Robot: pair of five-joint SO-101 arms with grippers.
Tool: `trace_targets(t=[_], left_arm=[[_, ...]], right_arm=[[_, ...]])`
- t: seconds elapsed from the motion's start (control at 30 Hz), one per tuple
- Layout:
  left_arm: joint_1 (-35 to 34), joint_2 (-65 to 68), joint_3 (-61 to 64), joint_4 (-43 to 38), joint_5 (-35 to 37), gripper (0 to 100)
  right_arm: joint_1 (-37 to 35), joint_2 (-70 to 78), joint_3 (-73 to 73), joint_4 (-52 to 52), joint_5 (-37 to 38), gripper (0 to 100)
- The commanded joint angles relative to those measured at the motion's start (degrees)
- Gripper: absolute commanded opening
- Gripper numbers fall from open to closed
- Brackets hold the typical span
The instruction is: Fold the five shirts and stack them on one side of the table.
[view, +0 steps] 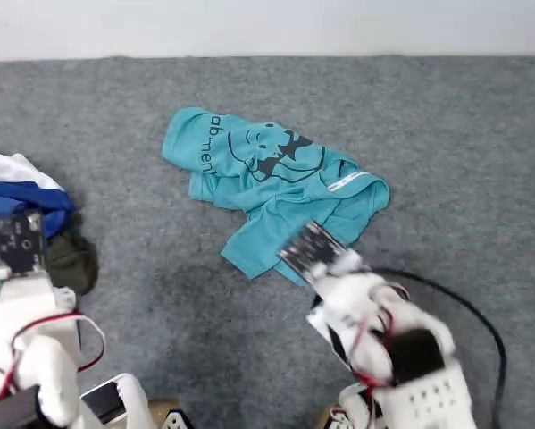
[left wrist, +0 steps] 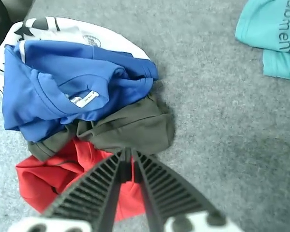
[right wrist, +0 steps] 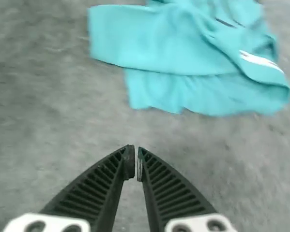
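Observation:
A crumpled teal shirt (view: 267,179) with a dark print lies mid-table, also seen as the teal shirt (right wrist: 193,63) ahead of my right gripper (right wrist: 135,155). That gripper is shut and empty, over bare grey table just short of the shirt's near hem. At the table's left side lies a loose pile: a white shirt (left wrist: 72,31), a blue shirt (left wrist: 62,87), an olive shirt (left wrist: 135,128) and a red shirt (left wrist: 53,179). My left gripper (left wrist: 131,153) is shut and empty, its tips over the olive and red shirts.
The table (view: 446,134) is covered in grey felt-like cloth, with open room at the right and far side. A black cable (view: 481,322) loops beside the right arm (view: 383,331). The left arm (view: 26,295) stands at the near left corner by the pile (view: 26,197).

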Motion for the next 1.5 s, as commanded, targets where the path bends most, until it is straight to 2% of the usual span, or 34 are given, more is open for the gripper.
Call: trace_targets(t=[0.0, 0.23, 0.53, 0.73, 0.87, 1.2, 1.47], left_arm=[[-0.3, -3.6, 2.2, 1.1, 0.2, 2], [-0.2, -8.6, 8.2, 1.0, 0.2, 2], [-0.2, -9.1, 8.1, 1.0, 0.4, 2], [-0.2, -9.1, 8.1, 1.0, 0.4, 2], [-0.2, -9.1, 8.1, 1.0, 0.3, 2], [-0.3, -9.1, 8.0, 1.1, 0.4, 2], [-0.3, -9.1, 8.0, 1.1, 0.4, 2]], right_arm=[[-5.3, 16.0, -12.0, 0.0, -3.4, 3.1], [-11.8, 39.6, -24.8, -2.1, -5.0, 3.1], [-13.3, 63.7, -41.3, -8.1, -4.9, 3.9], [-16.5, 77.8, -53.5, -7.6, -4.9, 14.8], [-18.1, 85.0, -59.6, -7.6, -4.9, 18.8], [-17.5, 98.0, -66.4, -7.6, -4.9, 19.0], [-13.0, 104.0, -70.9, -7.6, -4.9, 18.8]])
